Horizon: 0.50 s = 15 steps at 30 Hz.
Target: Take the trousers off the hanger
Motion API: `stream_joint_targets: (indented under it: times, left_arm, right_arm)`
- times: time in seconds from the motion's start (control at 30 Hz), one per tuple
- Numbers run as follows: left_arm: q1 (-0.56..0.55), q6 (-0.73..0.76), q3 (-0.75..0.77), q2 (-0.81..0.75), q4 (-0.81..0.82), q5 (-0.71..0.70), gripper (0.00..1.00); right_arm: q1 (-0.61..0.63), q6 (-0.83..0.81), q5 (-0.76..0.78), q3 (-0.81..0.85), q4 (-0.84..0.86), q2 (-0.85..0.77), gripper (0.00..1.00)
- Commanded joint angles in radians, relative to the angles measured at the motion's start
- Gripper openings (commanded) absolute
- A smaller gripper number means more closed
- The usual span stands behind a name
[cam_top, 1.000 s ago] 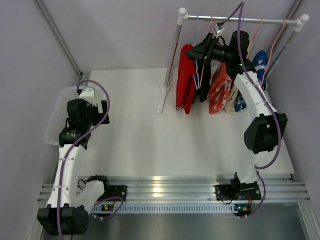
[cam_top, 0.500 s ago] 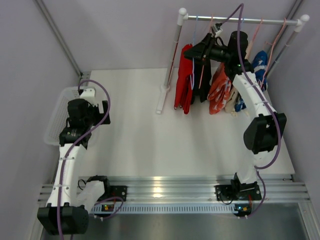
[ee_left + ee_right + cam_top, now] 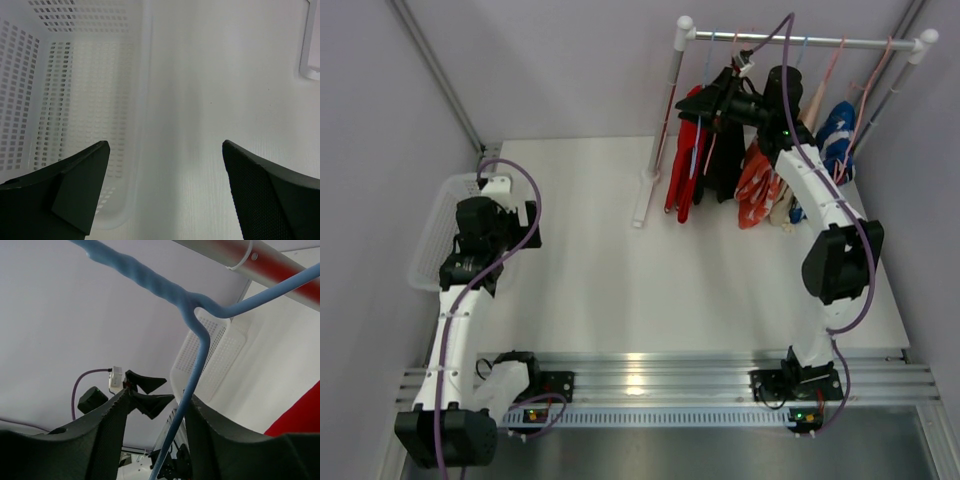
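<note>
The red trousers (image 3: 688,165) and black trousers (image 3: 725,165) hang from the rail (image 3: 800,42) at upper right, and look light and limp. The right gripper (image 3: 157,405) has its fingers apart around the blue hanger (image 3: 197,340); the left gripper (image 3: 165,145) gapes wide. A bunched fold of cloth probably grips best.

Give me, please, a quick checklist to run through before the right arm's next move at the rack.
1. Blue hanger between the fingers of the right gripper: ok.
2. Jaws closed on its wire: not ok, gap visible.
3. Red trousers hanging on the rack: ok.
4. Black trousers clear of the gripper: cannot tell.
5. Left gripper open at the basket rim: ok.
</note>
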Motion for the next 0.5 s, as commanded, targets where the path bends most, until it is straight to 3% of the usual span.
stream_joint_targets:
  times: [0.0, 0.03, 0.1, 0.3, 0.47]
  left_arm:
    - [0.005, -0.014, -0.008, 0.004, 0.043, 0.017, 0.99]
    - [0.003, -0.014, -0.010, 0.004, 0.044, 0.016, 0.99]
    - [0.003, -0.014, -0.014, 0.002, 0.046, 0.017, 0.99]
    - [0.003, -0.017, -0.021, 0.004, 0.050, 0.020, 0.99]
    - [0.003, -0.018, -0.019, 0.005, 0.050, 0.020, 0.99]
  right_arm:
    - [0.034, 0.021, -0.008, 0.011, 0.078, 0.017, 0.45]
    - [0.034, 0.021, -0.007, 0.011, 0.080, 0.019, 0.37]
    - [0.034, 0.030, -0.005, 0.013, 0.084, 0.020, 0.33]
    - [0.048, 0.076, -0.016, 0.010, 0.117, 0.028, 0.47]
    - [0.066, 0.109, 0.009, -0.007, 0.129, 0.039, 0.47]
